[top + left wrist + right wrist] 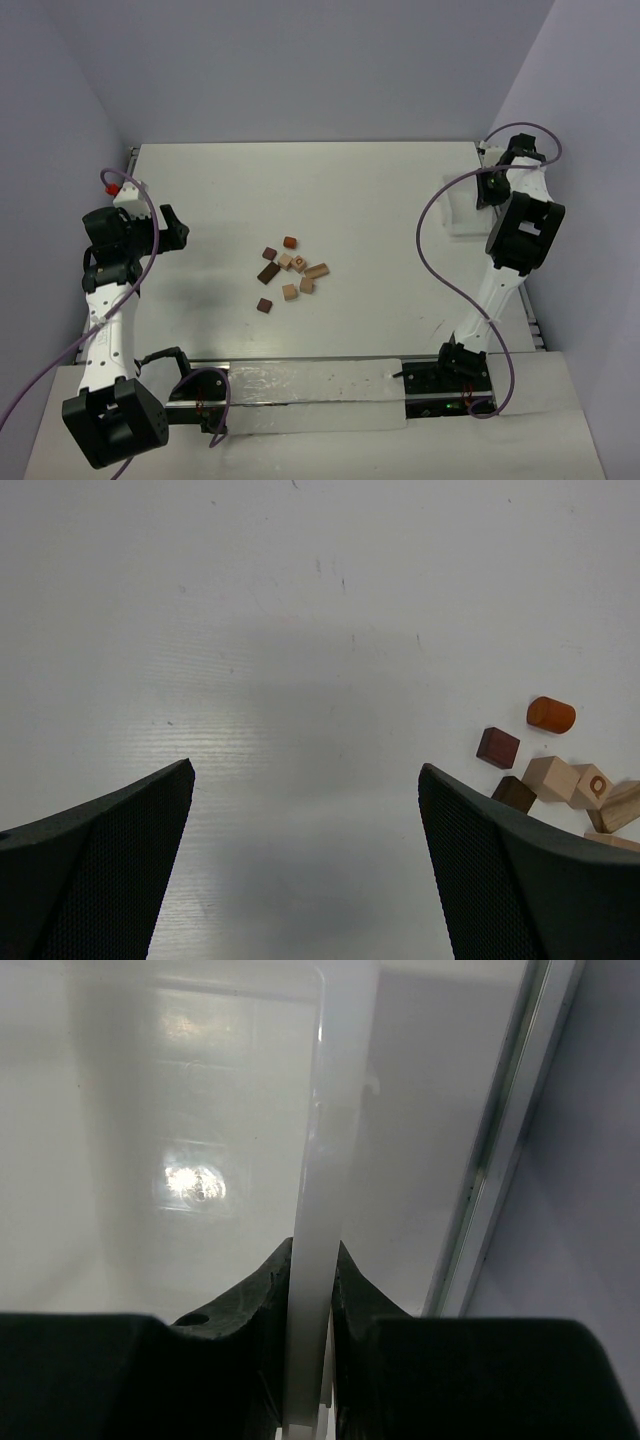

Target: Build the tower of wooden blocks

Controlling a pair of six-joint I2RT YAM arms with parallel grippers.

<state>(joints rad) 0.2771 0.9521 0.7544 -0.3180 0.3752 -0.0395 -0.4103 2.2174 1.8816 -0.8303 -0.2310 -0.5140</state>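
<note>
The wood blocks [290,272] are lying loose in a small scatter near the middle of the white table [350,190], tan and dark reddish-brown pieces mixed together. None is sitting on another, so no tower is standing. An orange-brown cylinder [290,241] is lying at the far edge of the scatter, and one dark block [264,305] is sitting a little apart on the near-left side. The left gripper [176,230] is hovering over bare table to the left of the pile. Its fingers [120,850] are spread wide with nothing between them, and in the left wrist view the blocks are showing off to the right. The right gripper [490,188] is reaching to the far right corner, well apart from the blocks. There it is pinching the thin upright wall [335,1110] of a clear box [458,215], with its jaws pressing on both faces of that wall.
</note>
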